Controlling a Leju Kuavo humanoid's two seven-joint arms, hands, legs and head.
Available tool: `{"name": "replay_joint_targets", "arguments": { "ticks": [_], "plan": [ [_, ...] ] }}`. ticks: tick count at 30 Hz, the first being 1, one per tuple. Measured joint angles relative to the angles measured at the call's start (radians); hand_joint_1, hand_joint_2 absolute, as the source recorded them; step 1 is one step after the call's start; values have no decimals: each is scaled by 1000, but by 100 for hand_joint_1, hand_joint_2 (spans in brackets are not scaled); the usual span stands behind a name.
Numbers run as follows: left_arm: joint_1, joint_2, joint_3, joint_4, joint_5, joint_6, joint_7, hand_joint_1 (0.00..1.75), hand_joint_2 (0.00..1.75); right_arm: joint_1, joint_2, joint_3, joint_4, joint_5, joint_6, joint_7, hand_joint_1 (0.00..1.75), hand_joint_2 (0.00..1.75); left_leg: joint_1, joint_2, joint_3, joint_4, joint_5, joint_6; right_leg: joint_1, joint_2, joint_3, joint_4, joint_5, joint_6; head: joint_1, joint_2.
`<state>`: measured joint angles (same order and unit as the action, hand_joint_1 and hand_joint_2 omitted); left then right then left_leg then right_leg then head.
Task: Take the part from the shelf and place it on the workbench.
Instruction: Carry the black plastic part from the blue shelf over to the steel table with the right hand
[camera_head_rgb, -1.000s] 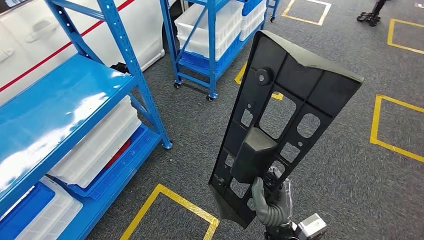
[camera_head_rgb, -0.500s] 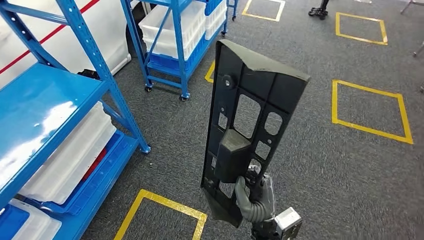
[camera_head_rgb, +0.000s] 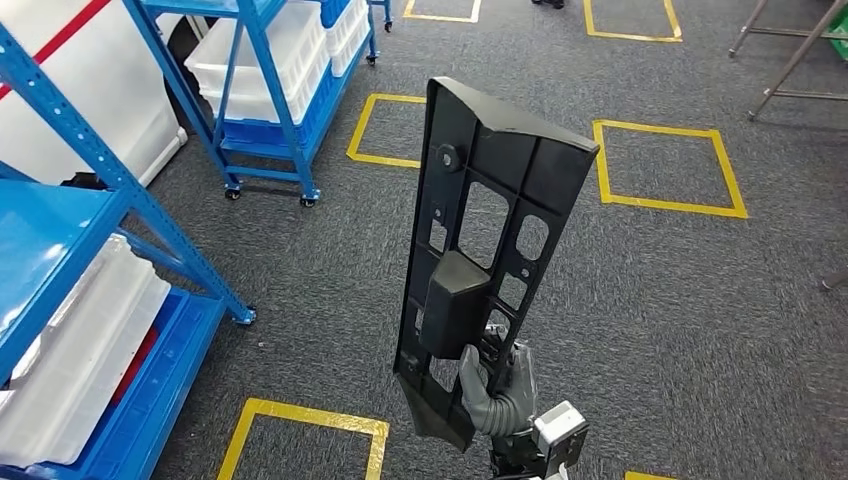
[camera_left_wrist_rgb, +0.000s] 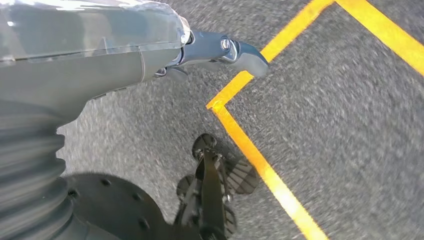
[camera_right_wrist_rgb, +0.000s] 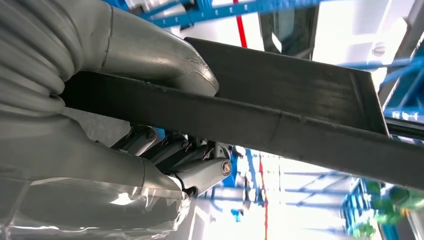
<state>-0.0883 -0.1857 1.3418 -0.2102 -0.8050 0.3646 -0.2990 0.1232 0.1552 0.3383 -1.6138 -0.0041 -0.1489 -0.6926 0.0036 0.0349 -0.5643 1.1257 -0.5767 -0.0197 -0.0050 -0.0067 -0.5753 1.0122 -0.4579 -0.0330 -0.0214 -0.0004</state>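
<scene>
I am holding the long black plastic part (camera_head_rgb: 480, 250) upright in my right hand (camera_head_rgb: 495, 392), thumb and fingers wrapped around its bottom end. It is sticking up tall over the grey carpet floor (camera_head_rgb: 680, 300), off the blue shelf (camera_head_rgb: 60, 250). I am seeing only the metal legs of a counter or table. My left hand (camera_left_wrist_rgb: 220, 50) is hanging over a yellow floor line (camera_left_wrist_rgb: 260, 160), holding nothing, fingers loose. My worry – I am only gripping the bottom, so the heavy top could tip and slip out. It could also bump the shelf post.
</scene>
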Motion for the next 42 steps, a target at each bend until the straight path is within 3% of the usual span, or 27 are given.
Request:
{"name": "replay_joint_targets", "arguments": {
  "ticks": [2,3,4,5,7,9,11,13,15,16,18,19,20,22,24,25,27,29,31,33,34,36,38,40,42],
  "plan": [
    [5,-1,1,0,0,2,-1,0,175,1,-2,1,0,-1,-1,0,175,175,2,-24,-58,128,-53,-2,1,27,-5,2,3,-4,0,0],
    [7,-1,2,0,0,3,-2,0,175,2,-3,1,0,-2,-2,0,175,175,2,-27,-72,157,-54,-2,2,43,-7,3,4,-4,0,0],
    [8,-2,2,0,0,5,-3,0,175,4,-4,1,0,-3,-3,0,175,175,2,-29,-69,148,-35,-1,2,58,-8,6,5,-4,0,0],
    [8,-3,2,0,-1,7,-4,0,175,5,-5,1,-1,-4,-5,0,175,175,3,-35,-48,100,0,1,2,73,-8,8,5,-3,0,0],
    [10,-4,2,0,-2,12,-7,0,175,5,-7,1,-2,-10,-8,0,175,175,7,-80,9,-33,66,6,2,101,-10,14,5,2,0,0],
    [11,-6,2,0,-3,16,-9,0,175,6,-9,1,-4,-13,-9,0,175,175,8,-115,38,-106,85,11,1,126,-19,18,10,15,0,0],
    [10,-9,2,0,-3,21,-10,0,175,7,-13,0,-5,-13,-9,0,175,175,6,-102,41,-116,85,19,-3,148,-29,15,19,31,0,0],
    [10,-13,2,0,-5,28,-10,0,175,8,-17,-1,-8,-11,-9,0,175,175,7,-76,43,-127,96,34,-1,113,-42,33,7,40,1,0],
    [12,-16,2,0,-7,31,-9,0,175,6,-20,-1,-12,-10,-11,0,175,175,5,-45,41,-135,103,45,1,45,-85,122,-48,45,1,0],
    [14,-17,2,0,-8,31,-9,0,175,5,-21,-1,-12,-10,-11,0,175,175,3,-30,39,-135,103,48,-1,27,-116,187,-82,48,1,0],
    [16,-18,3,0,-10,33,-8,0,175,7,-24,-2,-12,-10,-13,0,175,175,1,1,36,-135,103,49,-7,17,-159,285,-117,55,1,0],
    [16,-18,3,0,-10,35,-6,0,175,8,-25,-2,-14,-9,-14,0,175,175,0,15,36,-134,102,49,-9,14,-156,286,-108,57,1,0],
    [16,-19,3,0,-12,39,-4,0,175,9,-27,-2,-17,-8,-15,0,175,175,0,29,36,-133,101,48,-11,6,-130,245,-83,59,1,0],
    [15,-22,3,0,-14,50,1,0,175,9,-29,-3,-28,-6,-15,0,175,175,-2,53,39,-131,97,41,-8,-37,-49,105,-28,56,1,0],
    [15,-26,2,0,-17,61,3,0,175,8,-31,-4,-42,-2,-14,0,175,175,-7,72,41,-127,92,32,0,-68,-4,20,-9,46,1,0],
    [15,-27,2,0,-19,66,2,0,175,9,-32,-5,-48,0,-14,0,175,175,-9,82,43,-127,90,26,4,-67,-4,13,-11,41,1,0],
    [12,-29,3,0,-23,76,-2,0,175,10,-35,-9,-60,8,-18,0,175,175,-8,93,48,-126,85,16,2,-42,-6,7,-5,30,1,0],
    [10,-30,3,0,-27,79,-6,0,175,11,-36,-12,-71,21,-36,0,175,175,-2,51,34,-84,52,7,-3,-19,-4,-1,2,17,1,0],
    [11,-30,2,0,-31,72,-7,0,175,14,-38,-15,-78,30,-56,0,175,175,2,-8,-18,36,-15,2,-5,5,-5,-3,7,8,0,0],
    [13,-30,2,0,-33,58,-10,0,175,24,-42,-17,-83,31,-67,0,175,175,4,-26,-73,152,-56,-1,-3,33,-8,-2,9,6,0,0],
    [14,-30,2,0,-35,50,-12,0,175,30,-46,-19,-87,32,-70,0,175,175,4,-28,-80,164,-47,-2,-3,48,-9,0,9,6,0,0],
    [14,-29,1,0,-42,34,-16,0,175,39,-56,-21,-92,41,-74,0,175,175,8,-40,-41,74,20,0,-4,78,-9,6,9,9,0,0],
    [14,-27,-1,0,-51,21,-23,0,175,41,-66,-24,-96,58,-78,0,175,175,14,-88,15,-54,73,3,-4,106,-13,15,8,17,0,0],
    [14,-26,-3,0,-58,12,-31,0,175,44,-75,-30,-100,74,-84,0,175,175,13,-117,34,-105,81,9,-6,129,-23,19,11,33,0,0],
    [12,-24,-7,0,-60,6,-38,0,175,50,-83,-38,-104,81,-86,0,175,175,11,-98,35,-111,87,21,-10,146,-31,17,18,48,1,0]
  ]
}}
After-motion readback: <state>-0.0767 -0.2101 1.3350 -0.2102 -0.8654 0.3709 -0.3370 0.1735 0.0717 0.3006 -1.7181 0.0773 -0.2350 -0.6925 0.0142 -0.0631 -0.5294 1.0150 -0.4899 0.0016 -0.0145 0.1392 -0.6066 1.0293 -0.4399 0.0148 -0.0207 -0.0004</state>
